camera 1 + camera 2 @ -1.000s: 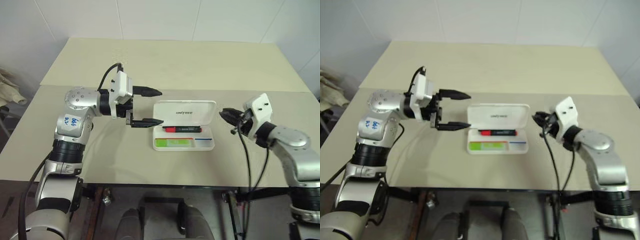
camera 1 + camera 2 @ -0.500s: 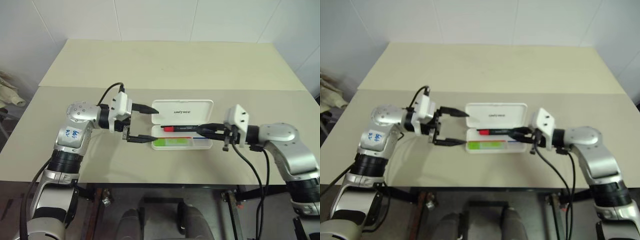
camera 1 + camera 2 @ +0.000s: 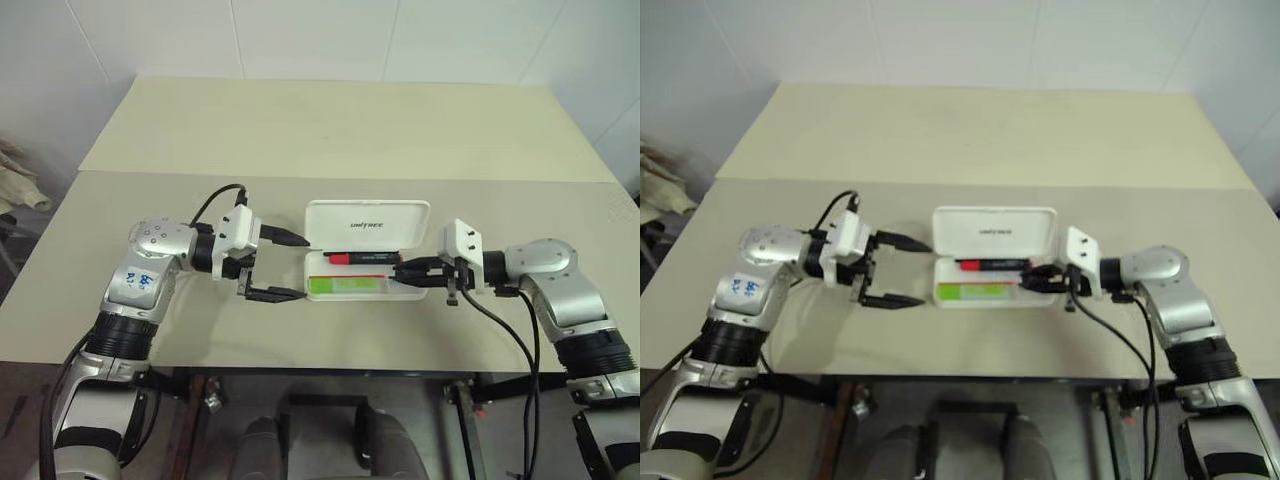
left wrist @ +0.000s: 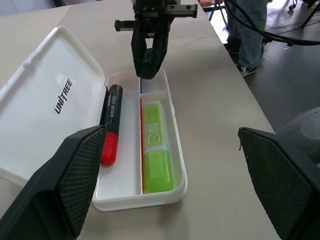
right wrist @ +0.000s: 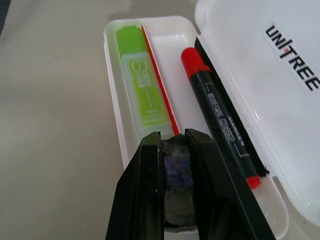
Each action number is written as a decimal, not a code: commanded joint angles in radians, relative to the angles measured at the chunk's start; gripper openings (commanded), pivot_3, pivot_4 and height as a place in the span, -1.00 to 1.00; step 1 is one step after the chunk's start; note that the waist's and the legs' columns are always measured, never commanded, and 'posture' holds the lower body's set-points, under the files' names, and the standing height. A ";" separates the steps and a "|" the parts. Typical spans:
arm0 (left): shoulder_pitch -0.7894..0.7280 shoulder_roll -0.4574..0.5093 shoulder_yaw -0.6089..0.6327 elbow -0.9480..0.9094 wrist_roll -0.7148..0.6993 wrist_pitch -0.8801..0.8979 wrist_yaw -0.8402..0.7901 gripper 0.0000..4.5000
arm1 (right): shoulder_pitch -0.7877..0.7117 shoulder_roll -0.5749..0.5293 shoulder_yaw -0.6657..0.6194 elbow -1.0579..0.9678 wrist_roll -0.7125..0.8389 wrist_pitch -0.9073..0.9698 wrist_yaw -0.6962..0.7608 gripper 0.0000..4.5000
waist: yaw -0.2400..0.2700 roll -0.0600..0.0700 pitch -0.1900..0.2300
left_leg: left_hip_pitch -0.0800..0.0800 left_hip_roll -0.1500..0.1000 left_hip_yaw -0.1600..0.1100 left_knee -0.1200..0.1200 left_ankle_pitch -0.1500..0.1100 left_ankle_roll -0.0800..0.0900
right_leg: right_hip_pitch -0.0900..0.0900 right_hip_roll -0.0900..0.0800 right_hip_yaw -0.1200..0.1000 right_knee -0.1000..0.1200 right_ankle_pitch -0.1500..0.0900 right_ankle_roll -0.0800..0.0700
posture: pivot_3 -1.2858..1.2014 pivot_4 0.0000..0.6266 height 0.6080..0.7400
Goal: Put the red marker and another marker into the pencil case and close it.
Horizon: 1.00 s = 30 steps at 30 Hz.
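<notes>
Pencil case (image 3: 367, 252) sits open on the table (image 3: 330, 130), between the two arms, long axis running side to side across the robot's front. Lid (image 3: 367, 220) hinged up along the far edge, lying back with its lettering facing up; tray toward the robot. Red marker (image 3: 364, 257) lies in the far compartment next to the hinge, parallel to the case's long axis, red cap toward the robot's left. Green marker (image 3: 343, 285) lies in the near compartment, also lengthwise, a thin red divider between the two. Both markers are inside, so judged from this, only letting go of the small thing in the right gripper into the tray and then the closing are left. Left gripper (image 3: 285, 267) hangs just beside the case's left end, fingers spread wide and holding nothing, one finger near the lid's corner, the other low by the tray's near corner; whether either touches the case cannot be told. Right gripper (image 3: 407, 268) is clenched with a small dark grey-blue thing between its fingers, its tip at the right end of the tray, over or just inside the rim. The lid lies on the far side of both grippers, so closing likely calls for a push on its far edge toward the robot, swinging it over the tray. Left gripper looks slightly better placed, being beside the lid's corner.
</notes>
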 commanded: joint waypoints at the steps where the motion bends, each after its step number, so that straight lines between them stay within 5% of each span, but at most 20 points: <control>1: 0.002 0.010 0.015 -0.038 -0.006 -0.002 0.017 1.00 | -0.021 0.008 -0.003 0.011 -0.005 -0.030 0.016 -0.84 | 0.000 0.000 0.000 | 0.000 0.000 0.000 0.000 0.000 0.000 | 0.000 0.000 0.000 0.000 0.000 0.000 | 0.03 -0.52 1.00; 5: -0.001 0.012 0.017 -0.035 -0.006 -0.005 0.025 1.00 | -0.024 0.016 0.003 0.035 -0.017 -0.043 0.029 -0.84 | -0.001 0.000 0.000 | 0.001 0.000 0.000 0.000 0.000 0.000 | 0.000 0.000 0.000 0.000 0.000 0.000 | 0.03 -0.52 1.00; 17: -0.009 0.015 0.017 -0.027 -0.005 -0.010 0.033 1.00 | -0.046 0.042 -0.008 0.086 -0.032 -0.072 0.029 0.98 | -0.001 0.000 0.000 | 0.000 0.000 0.000 0.000 0.000 -0.001 | 0.000 0.000 0.000 0.001 0.000 0.000 | 0.03 -0.52 1.00; 30: -0.019 0.005 0.035 0.053 -0.006 -0.030 0.044 1.00 | 0.075 -0.066 -0.175 -0.182 0.086 0.045 -0.026 0.98 | 0.003 0.000 0.000 | 0.000 0.000 0.000 0.001 0.000 -0.001 | 0.000 0.000 0.000 0.000 0.000 0.000 | 0.03 -0.52 1.00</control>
